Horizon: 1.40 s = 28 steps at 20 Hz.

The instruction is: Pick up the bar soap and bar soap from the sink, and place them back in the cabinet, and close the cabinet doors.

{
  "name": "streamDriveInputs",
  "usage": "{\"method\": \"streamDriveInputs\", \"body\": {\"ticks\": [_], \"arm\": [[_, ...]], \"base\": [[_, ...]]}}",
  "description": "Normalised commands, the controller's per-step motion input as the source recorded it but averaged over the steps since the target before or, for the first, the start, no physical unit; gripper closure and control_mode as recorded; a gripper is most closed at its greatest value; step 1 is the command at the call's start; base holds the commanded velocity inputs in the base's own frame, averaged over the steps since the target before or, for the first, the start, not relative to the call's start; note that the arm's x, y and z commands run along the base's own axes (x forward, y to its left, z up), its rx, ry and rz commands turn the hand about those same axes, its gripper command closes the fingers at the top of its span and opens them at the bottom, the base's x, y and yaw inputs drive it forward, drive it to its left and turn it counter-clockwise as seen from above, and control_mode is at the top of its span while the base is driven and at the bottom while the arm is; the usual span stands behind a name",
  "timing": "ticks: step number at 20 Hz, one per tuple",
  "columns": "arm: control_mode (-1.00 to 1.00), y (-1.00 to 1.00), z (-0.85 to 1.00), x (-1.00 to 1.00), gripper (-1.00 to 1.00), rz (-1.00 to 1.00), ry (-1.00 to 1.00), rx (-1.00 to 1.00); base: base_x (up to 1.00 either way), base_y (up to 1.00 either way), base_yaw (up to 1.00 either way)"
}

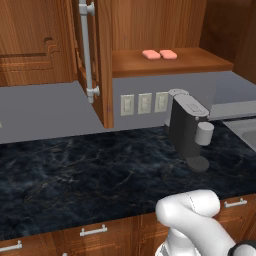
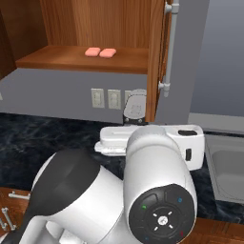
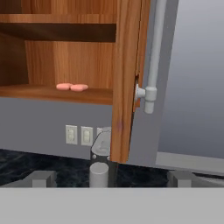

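Two salmon-pink bar soaps [image 1: 151, 54] [image 1: 168, 54] lie side by side on the wood shelf of the open cabinet [image 1: 200, 61]; they also show in the right base view [image 2: 92, 51] [image 2: 108, 53] and in the hand view [image 3: 64, 86] [image 3: 79, 88]. The left cabinet door [image 1: 104, 60] stands open edge-on with its silver handle [image 1: 87, 50]. The right cabinet door [image 2: 156, 57] [image 3: 126, 78] is open too, its handle [image 3: 154, 57] facing the hand. My gripper [image 3: 112, 179] is open and empty, below and short of that door. A corner of the sink [image 2: 228, 167] shows at the right.
A dark coffee machine [image 1: 187, 127] [image 3: 101, 159] stands on the black marble counter [image 1: 90, 170] under the shelf, before wall outlets [image 1: 144, 103]. Low cabinets with short handles [image 1: 93, 230] run under the counter. My white arm [image 2: 157, 181] blocks much of the right base view.
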Motion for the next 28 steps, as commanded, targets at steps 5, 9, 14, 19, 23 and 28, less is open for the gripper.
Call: {"method": "streamDriveInputs", "body": {"ticks": [5,9,14,19,23,28], "arm": [[-1.0,-0.18,0.0,0.0,-1.0,0.0,0.0,0.0],[-1.0,-0.16,0.0,0.0,-1.0,0.0,0.0,0.0],[-1.0,-0.14,0.0,0.0,-1.0,0.0,0.0,0.0],[-1.0,-0.15,0.0,0.0,-1.0,0.03,0.0,0.0],[-1.0,-0.11,0.0,0.0,-1.0,0.04,0.0,0.0],[-1.0,-0.04,0.0,0.0,-1.0,0.03,0.0,0.0]], "base": [[0.0,0.0,0.0],[0.0,0.0,0.0],[0.0,0.0,0.0],[0.0,0.0,0.0],[0.0,0.0,0.0],[0.0,0.0,0.0]]}}
